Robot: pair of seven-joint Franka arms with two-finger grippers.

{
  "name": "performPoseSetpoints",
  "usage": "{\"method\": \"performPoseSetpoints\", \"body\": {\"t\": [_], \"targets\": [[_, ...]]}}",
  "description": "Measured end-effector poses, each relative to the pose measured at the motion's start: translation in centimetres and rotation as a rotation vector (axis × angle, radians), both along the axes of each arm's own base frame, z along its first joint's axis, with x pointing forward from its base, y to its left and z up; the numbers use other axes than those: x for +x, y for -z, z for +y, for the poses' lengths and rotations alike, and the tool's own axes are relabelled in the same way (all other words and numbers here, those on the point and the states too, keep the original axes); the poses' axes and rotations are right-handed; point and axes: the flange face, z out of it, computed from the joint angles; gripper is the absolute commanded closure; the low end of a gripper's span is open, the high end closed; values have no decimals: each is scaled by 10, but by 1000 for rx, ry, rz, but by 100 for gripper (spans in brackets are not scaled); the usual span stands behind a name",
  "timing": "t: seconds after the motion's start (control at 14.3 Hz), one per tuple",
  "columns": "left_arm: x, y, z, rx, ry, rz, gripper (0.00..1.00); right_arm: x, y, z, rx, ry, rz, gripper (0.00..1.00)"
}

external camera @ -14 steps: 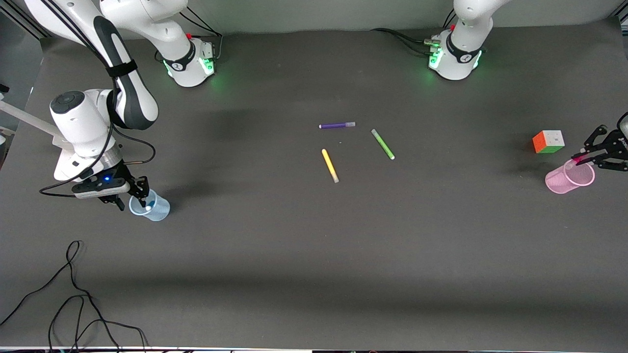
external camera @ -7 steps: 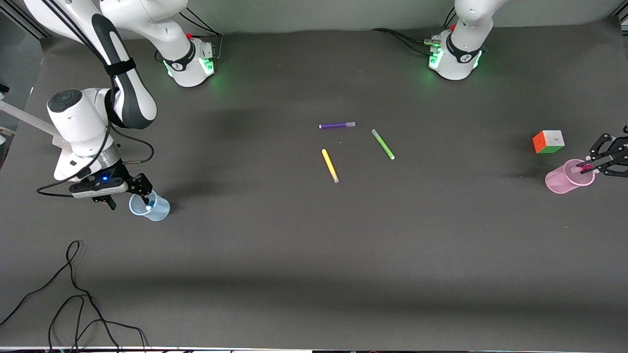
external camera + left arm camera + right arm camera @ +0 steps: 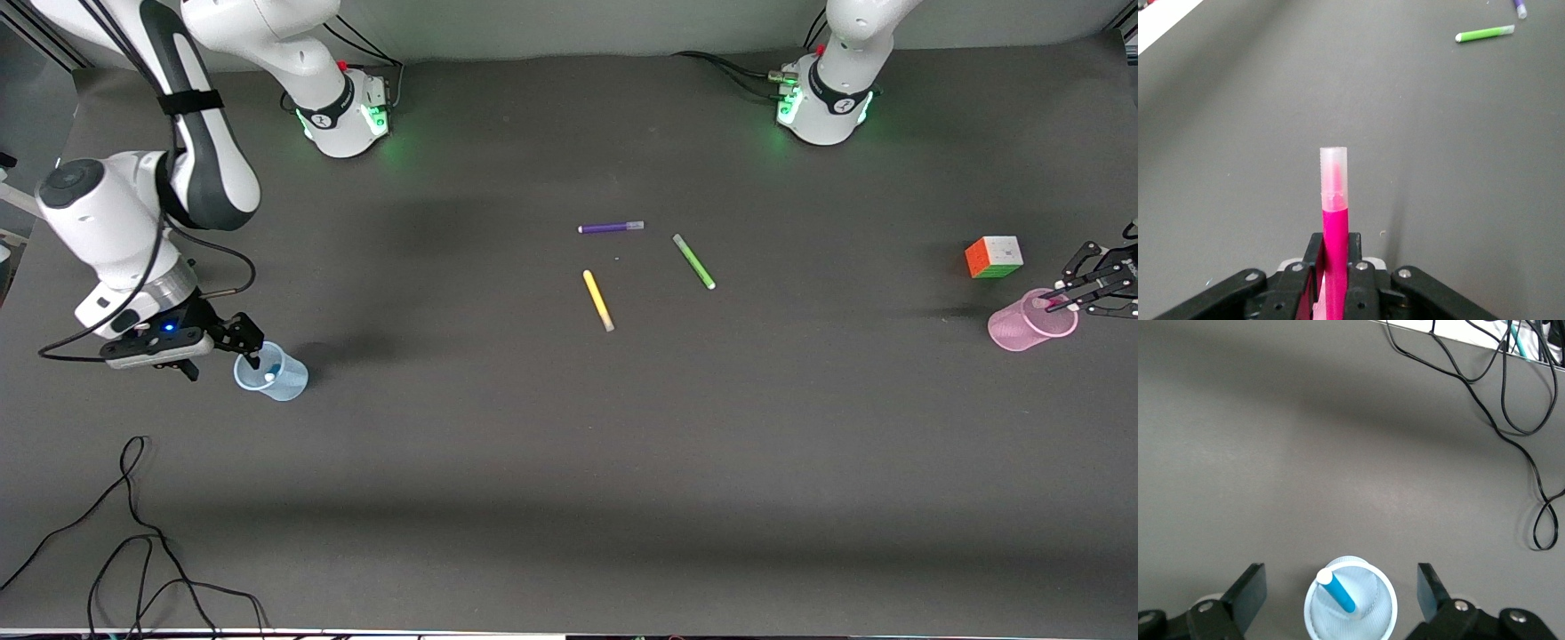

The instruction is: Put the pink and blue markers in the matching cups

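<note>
Leaning blue marker in blue cup, pale end up

Pink marker: we lose its lower end between the left gripper jaws.
Left arm: cut off at the front view's edge.
Blue cup: base in view.

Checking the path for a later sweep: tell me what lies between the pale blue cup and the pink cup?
In the front view, the yellow, green and purple markers lie roughly between the pale blue translucent cup and the pink translucent cup; otherwise bare dark mat.
</note>
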Motion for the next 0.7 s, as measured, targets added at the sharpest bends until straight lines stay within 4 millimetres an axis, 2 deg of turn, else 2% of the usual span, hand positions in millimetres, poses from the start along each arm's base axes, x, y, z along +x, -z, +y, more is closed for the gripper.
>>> {"method": "performPoseSetpoints", "body": {"t": [0.21,0.35,0.42,0.49,0.56,0.7], "targets": [[-4,13,5,-38,6,2,100,15,-39,5,33,12,100,0],[-8,20,11,-52,10,-3,100,18,-70,10,56,12,168,0],[-10,24,13,-60,10,-5,96,17,-85,13,67,17,197,0],[-12,27,16,-68,11,-6,25,14,-102,17,78,22,225,0],[-12,28,17,-74,13,-7,1,9,-120,21,88,26,252,0],[-9,31,18,-95,24,-5,1,-5,-156,26,106,31,309,0]]}}
